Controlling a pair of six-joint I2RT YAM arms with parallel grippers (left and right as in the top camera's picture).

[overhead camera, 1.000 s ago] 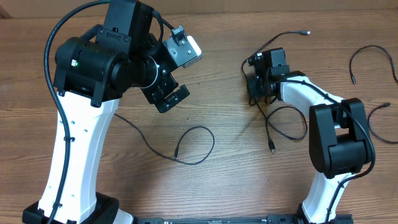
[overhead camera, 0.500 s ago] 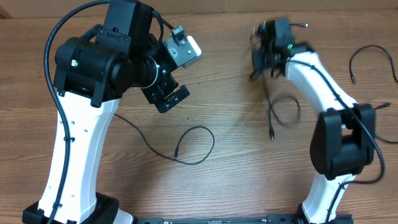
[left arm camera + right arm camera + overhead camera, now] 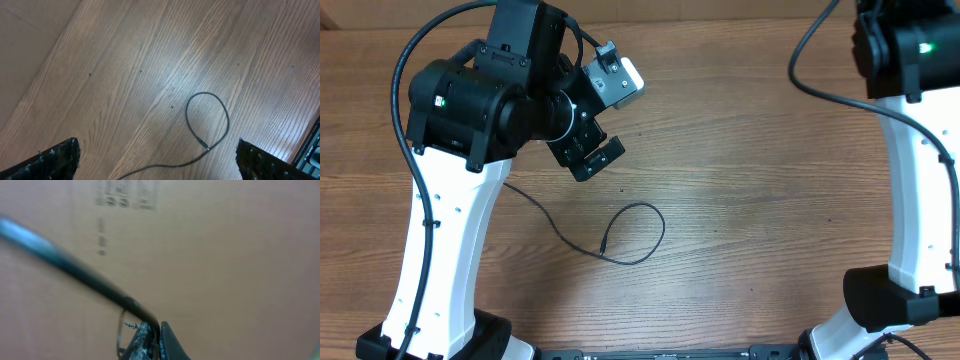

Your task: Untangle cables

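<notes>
One thin black cable (image 3: 638,234) lies on the wooden table in an open loop with a slim plug tip; it also shows in the left wrist view (image 3: 207,120). My left gripper (image 3: 592,155) hangs above the table, up and left of that loop, open and empty (image 3: 160,165). My right arm (image 3: 910,50) is raised high at the top right, and its jaws are hidden in the overhead view. In the right wrist view my right gripper (image 3: 152,337) is shut on a black cable (image 3: 75,267) that runs up and left, blurred, with a thin loop beside the jaws.
A thicker black cord (image 3: 805,65) curves down from the raised right arm. A printed brown cardboard surface (image 3: 225,255) fills the right wrist view. The left arm's base (image 3: 430,260) stands at the front left, the right arm's base (image 3: 880,300) at the front right.
My right arm has swung up and back from the table's right middle, carrying the cable tangle off the table. The left arm and the looped cable have not moved.
</notes>
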